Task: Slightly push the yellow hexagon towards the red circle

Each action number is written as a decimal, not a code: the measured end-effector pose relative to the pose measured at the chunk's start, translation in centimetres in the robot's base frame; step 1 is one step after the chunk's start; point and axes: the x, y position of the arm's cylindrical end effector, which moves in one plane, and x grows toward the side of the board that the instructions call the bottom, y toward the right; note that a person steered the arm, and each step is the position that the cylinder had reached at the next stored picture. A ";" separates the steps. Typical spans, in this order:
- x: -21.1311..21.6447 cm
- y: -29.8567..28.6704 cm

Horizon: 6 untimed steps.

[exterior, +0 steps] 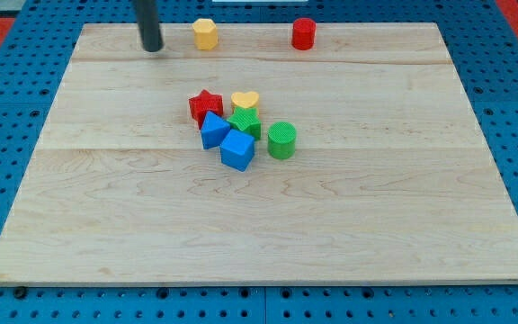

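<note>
The yellow hexagon (205, 34) stands near the board's top edge, left of centre. The red circle (304, 33) stands at the same height, well to its right, with bare board between them. My tip (153, 49) rests on the board to the left of the yellow hexagon, a short gap apart and not touching it. The rod rises out of the view's top.
A tight cluster sits at mid-board: a red star (205, 105), a yellow heart (245, 100), a green star-like block (244, 121), two blue blocks (213, 130) (237, 149) and a green cylinder (281, 140). The wooden board (259, 234) lies on a blue pegboard table.
</note>
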 end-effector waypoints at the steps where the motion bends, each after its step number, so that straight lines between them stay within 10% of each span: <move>1: -2.7 3.1; 3: -2.5 6.7; 6: 14.4 5.8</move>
